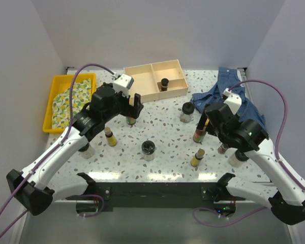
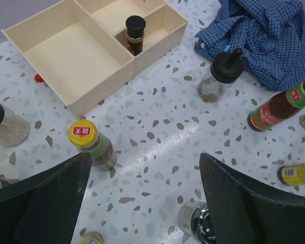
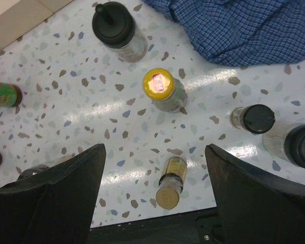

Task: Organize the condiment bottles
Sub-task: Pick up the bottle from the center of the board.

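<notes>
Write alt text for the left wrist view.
The open left gripper hovers above a speckled table, a yellow-capped sauce bottle beside one finger. Beyond, a pale wooden divided box holds one dark-capped bottle; a black-lidded jar and blue checked shirt sit rightward.

Lab booth: white-walled terrazzo table (image 1: 168, 134).

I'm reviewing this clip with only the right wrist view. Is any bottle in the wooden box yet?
Observer: Yes. One dark-capped bottle stands upright in a smaller compartment of the wooden box.
Operator: Where is the left gripper?
Observer: The left gripper hangs with its jaws open and empty, right beside a yellow-capped bottle.
Operator: What else is outside my frame?
Observer: A yellow tray holding a lemon-print cloth sits left of the box.
</notes>
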`<state>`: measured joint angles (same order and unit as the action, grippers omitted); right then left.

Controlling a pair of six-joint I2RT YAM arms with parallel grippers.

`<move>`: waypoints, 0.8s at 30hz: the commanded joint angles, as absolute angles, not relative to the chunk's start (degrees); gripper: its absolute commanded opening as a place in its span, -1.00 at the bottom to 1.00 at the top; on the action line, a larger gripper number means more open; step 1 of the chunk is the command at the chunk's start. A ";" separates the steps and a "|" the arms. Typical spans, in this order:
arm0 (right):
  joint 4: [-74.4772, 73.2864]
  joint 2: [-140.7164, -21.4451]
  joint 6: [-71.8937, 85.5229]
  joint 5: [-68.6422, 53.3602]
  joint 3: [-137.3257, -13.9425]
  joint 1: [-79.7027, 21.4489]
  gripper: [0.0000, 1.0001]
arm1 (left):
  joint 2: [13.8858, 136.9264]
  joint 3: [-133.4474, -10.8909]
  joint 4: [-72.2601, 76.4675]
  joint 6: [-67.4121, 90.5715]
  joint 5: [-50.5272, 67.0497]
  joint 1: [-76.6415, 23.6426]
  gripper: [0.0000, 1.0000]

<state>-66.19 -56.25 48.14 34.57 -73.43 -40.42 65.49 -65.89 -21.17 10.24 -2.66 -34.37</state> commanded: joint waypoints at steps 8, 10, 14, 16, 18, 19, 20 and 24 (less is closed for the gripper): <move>-74.80 -56.95 53.90 42.47 -73.22 -31.67 0.59 | 44.50 -54.14 -16.61 7.47 -7.64 -34.28 1.00; -72.43 -56.87 51.86 37.98 -70.86 -28.32 0.55 | 42.64 -53.00 -15.91 8.52 -10.79 -34.28 1.00; -71.63 -56.08 50.98 37.09 -68.30 -23.74 0.47 | 37.81 -48.88 -13.54 8.17 -15.20 -34.28 1.00; -70.49 -55.99 50.98 36.92 -66.89 -23.12 0.44 | 36.74 -47.11 -12.92 8.35 -17.65 -34.28 1.00; -67.61 -56.51 50.45 36.22 -65.31 -22.06 0.43 | 34.99 -45.28 -12.40 8.17 -18.54 -34.28 1.00; -66.63 -56.95 50.28 35.51 -63.39 -21.63 0.42 | 33.41 -44.57 -11.52 8.17 -19.07 -34.28 1.00; -65.93 -57.39 50.10 34.03 -62.59 -20.84 0.38 | 32.70 -43.86 -11.25 8.17 -19.07 -34.28 1.00; -63.11 -58.18 50.80 34.97 -58.81 -19.60 0.31 | 30.59 -42.46 -11.86 7.74 -18.54 -34.28 1.00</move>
<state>-68.03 -57.63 50.54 34.85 -61.47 -20.91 32.64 -43.33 -15.35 8.08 -16.62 -34.39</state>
